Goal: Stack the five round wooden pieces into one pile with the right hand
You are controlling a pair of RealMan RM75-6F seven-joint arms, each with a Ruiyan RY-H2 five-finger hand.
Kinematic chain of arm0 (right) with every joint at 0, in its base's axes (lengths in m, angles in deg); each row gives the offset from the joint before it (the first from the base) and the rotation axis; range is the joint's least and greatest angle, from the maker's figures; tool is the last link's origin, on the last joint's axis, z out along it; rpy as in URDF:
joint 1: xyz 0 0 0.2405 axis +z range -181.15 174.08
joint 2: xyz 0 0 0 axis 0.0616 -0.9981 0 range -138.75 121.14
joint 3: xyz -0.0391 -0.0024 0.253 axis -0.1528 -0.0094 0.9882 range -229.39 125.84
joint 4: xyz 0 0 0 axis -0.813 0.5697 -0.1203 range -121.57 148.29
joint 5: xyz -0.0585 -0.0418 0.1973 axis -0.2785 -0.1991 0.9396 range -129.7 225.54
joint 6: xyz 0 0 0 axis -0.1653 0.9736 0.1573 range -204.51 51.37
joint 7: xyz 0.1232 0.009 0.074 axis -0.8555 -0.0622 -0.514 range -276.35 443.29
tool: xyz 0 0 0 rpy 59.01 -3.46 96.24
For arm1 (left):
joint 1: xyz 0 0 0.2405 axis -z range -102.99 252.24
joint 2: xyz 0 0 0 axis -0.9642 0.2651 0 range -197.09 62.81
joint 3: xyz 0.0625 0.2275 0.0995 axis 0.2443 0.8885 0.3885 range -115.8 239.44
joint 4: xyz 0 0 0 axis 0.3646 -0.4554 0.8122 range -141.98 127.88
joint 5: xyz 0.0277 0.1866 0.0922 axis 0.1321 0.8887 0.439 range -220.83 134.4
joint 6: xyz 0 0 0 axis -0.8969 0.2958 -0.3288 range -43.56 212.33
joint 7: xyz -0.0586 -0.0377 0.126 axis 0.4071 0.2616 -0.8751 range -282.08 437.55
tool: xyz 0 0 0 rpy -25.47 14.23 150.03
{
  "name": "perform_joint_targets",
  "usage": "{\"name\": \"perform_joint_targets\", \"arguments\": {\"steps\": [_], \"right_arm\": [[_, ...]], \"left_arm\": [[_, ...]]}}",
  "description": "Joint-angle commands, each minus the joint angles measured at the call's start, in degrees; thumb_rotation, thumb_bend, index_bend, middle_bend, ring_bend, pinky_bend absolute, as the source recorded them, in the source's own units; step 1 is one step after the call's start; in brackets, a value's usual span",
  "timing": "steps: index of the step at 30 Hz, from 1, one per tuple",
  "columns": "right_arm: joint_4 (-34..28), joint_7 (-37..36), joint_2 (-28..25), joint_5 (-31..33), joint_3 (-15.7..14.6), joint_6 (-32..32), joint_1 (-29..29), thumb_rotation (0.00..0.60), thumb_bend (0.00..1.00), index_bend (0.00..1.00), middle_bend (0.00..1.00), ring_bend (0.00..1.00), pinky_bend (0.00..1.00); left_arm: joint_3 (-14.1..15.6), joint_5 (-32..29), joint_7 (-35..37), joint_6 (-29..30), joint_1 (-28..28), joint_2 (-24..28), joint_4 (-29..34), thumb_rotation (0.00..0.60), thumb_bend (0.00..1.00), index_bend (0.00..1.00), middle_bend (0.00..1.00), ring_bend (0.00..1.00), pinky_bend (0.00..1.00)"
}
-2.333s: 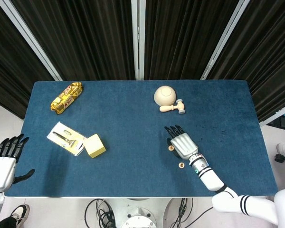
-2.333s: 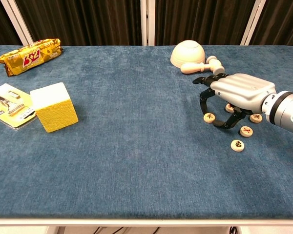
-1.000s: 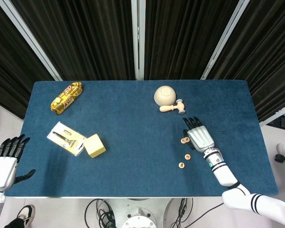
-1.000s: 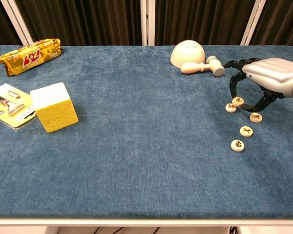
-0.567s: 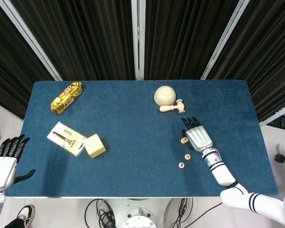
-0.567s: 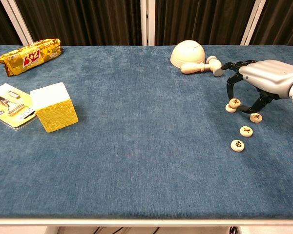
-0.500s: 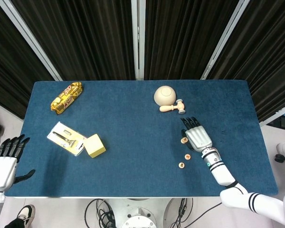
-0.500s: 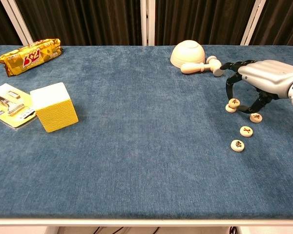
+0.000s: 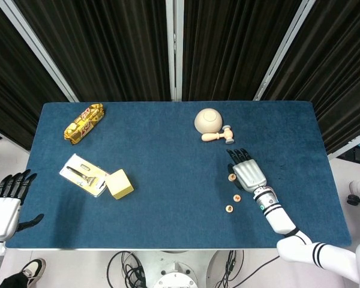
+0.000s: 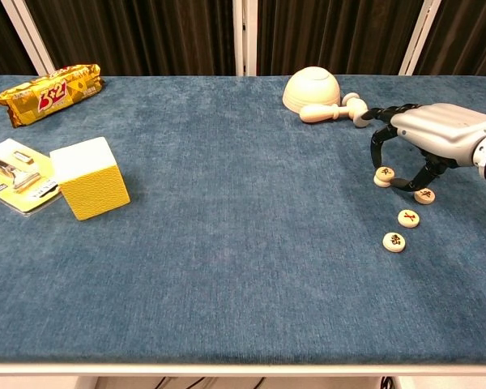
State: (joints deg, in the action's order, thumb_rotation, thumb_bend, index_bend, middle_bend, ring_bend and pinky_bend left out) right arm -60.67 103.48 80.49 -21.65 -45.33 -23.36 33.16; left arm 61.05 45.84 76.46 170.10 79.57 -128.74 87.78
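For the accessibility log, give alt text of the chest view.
The right hand arches over a small pile of round wooden pieces on a blue table; three more pieces lie singly nearby.

blue table (image 10: 227, 243), yellow cube (image 10: 89, 177), pale wooden pieces (image 10: 395, 241)

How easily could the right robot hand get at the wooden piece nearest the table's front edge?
Probably easily: that piece lies alone on bare cloth, just in front of the right robot hand, with only other pieces between them.
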Motion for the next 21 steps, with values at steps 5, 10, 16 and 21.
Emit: {"name": "perform_joint_targets", "arguments": {"steps": [5, 10, 16, 21], "right_arm": [[-0.6, -0.2, -0.4, -0.2, 0.0, 0.2, 0.0, 0.6, 0.25, 0.39, 0.0, 0.0, 0.0], [-3.4, -0.7, -2.4, -1.5, -0.2, 2.5, -1.1, 0.6, 0.25, 0.38, 0.0, 0.0, 0.0], [-7.3, -0.8, -6.3, -3.3, -2.2, 6.0, -4.1, 0.6, 0.25, 0.38, 0.0, 0.0, 0.0], [-8.1, -0.4, -8.2, -2.7, -3.7, 6.6, -6.1, 0.6, 0.25, 0.38, 0.0, 0.0, 0.0]], "left_arm": [[0.0, 0.0, 0.0, 0.0, 0.0, 0.0, 0.0, 0.6, 0.14, 0.08, 0.0, 0.0, 0.0], [0.0, 0.1, 0.2, 0.2, 0.0, 0.1, 0.0, 0.6, 0.14, 0.08, 0.0, 0.0, 0.0], [0.1, 0.3, 0.0, 0.1, 0.0, 0.0, 0.1, 0.6, 0.14, 0.08, 0.0, 0.0, 0.0], [0.2, 0.4, -0.6, 0.0, 0.1, -0.1, 0.4, 0.6, 0.14, 0.08, 0.0, 0.0, 0.0]]}}
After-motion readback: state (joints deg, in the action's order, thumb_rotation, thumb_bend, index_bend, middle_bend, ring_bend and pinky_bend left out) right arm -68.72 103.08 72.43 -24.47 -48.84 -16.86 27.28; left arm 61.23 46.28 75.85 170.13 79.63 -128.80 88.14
